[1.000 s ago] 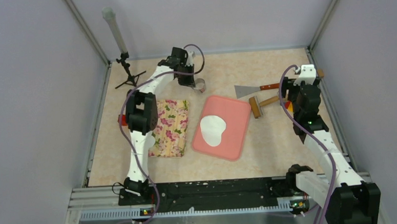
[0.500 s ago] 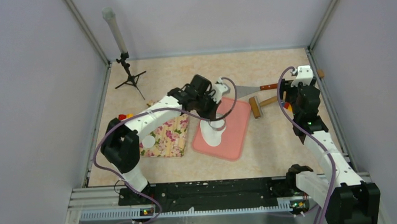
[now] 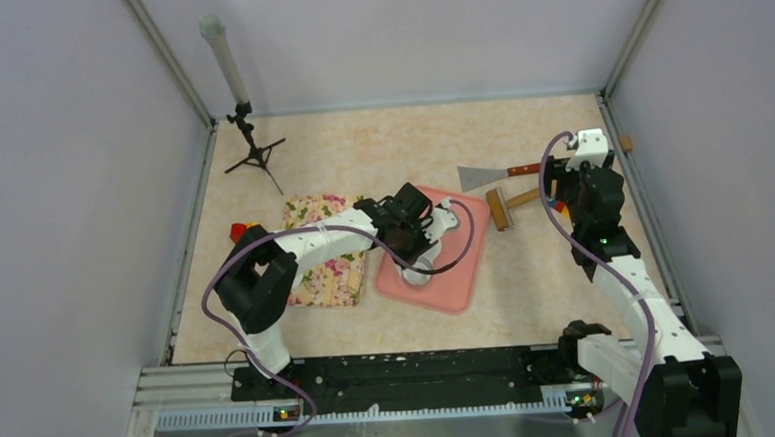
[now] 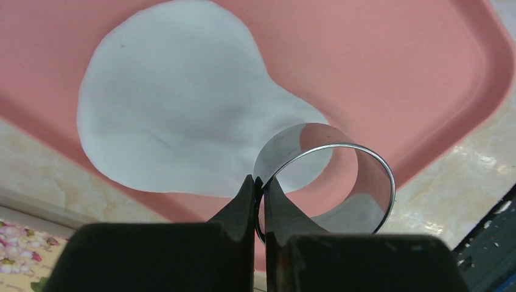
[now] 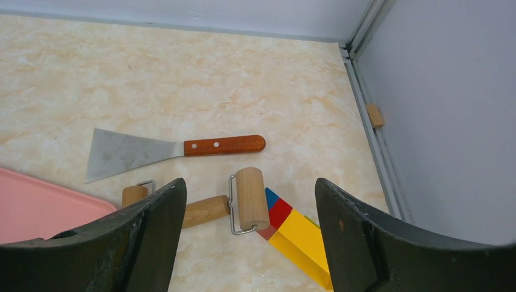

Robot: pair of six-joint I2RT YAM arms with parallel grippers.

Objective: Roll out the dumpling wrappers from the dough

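Scraper (image 5: 134,151) lies beside wooden roller (image 5: 251,198); floral cloth (image 3: 331,276) left of pink board (image 3: 465,244)

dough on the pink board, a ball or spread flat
Spread flat: the dough lies as a thin, irregular white sheet on the pink board.

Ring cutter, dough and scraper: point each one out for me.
Ring cutter (image 4: 298,141), left wrist view, on its shiny inner wall.
Dough (image 4: 176,103), left wrist view, on the middle of the sheet.
Scraper (image 5: 128,153), right wrist view, on the metal blade.
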